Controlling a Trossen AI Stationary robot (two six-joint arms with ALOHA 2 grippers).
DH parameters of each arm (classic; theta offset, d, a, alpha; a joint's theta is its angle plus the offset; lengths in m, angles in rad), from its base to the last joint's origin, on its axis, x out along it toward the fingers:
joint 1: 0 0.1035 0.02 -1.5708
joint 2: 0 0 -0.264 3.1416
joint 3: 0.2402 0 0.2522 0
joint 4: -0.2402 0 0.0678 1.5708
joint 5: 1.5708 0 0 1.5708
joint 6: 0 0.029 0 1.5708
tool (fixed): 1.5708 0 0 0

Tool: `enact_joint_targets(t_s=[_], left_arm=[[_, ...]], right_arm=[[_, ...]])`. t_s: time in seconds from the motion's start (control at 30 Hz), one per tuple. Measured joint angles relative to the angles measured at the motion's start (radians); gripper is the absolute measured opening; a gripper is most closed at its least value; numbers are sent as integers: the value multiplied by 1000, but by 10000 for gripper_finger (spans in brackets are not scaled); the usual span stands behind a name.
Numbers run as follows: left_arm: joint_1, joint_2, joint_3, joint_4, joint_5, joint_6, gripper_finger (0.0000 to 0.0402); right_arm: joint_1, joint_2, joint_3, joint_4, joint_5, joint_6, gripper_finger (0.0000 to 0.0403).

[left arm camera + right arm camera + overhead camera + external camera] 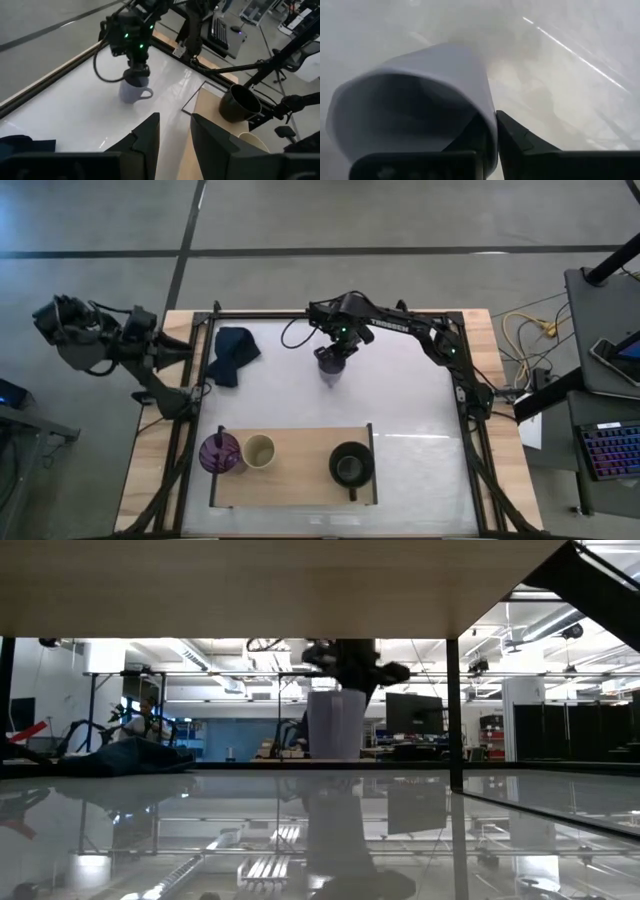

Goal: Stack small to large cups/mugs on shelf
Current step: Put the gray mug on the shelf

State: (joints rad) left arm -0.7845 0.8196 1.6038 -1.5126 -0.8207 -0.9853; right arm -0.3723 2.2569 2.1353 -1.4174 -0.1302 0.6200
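Rim of the lavender mug [420, 105]: seen closest of all in the right wrist view, with the wall pinched between the two dark fingers [512, 135], one inside and one outside.
Right gripper [333, 352]: closed on the mug's rim from above, at the far middle of the white table [400, 400]; a rim grip is judged to be chosen so that the handle (it sticks out sideways in the left wrist view) is left free.
Mug's position: whether it is resting on the table or just lifted cannot be told from the low view, where its base meets the reflection line.
Shelf [300, 470]: lying at the near edge of the table, with the purple tumbler [219, 453] at its left end, the beige cup [259, 451] just beside it and the black mug [351, 464] near its right end.
Gap on the shelf: bare wood is left between beige cup and black mug, judged to be kept for the lavender mug by order of size.
Open room: the table between mug and shelf is bare; the shelf's thin dark frame must be cleared on the way in.
Blue cloth [233, 354]: lying at the far left, well apart from the path.
Left gripper [172, 137]: parked off the table's left edge, fingers narrowly parted and holding nothing.
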Motion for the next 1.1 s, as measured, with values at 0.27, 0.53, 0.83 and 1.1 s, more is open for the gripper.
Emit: enact_joint_targets(t_s=[0.27,0.53,0.83,1.1], left_arm=[[0,-33,0,1,0,-1,95],[0,-62,0,0,-2,1,96],[0,-75,-2,-25,-6,10,95],[0,-80,-8,-59,-7,-1,95]], right_arm=[[74,-56,135,-144,-48,54,15],[209,-144,201,-101,-68,243,14],[371,-182,220,-90,-25,425,14],[510,-183,221,-3,-5,527,13]])
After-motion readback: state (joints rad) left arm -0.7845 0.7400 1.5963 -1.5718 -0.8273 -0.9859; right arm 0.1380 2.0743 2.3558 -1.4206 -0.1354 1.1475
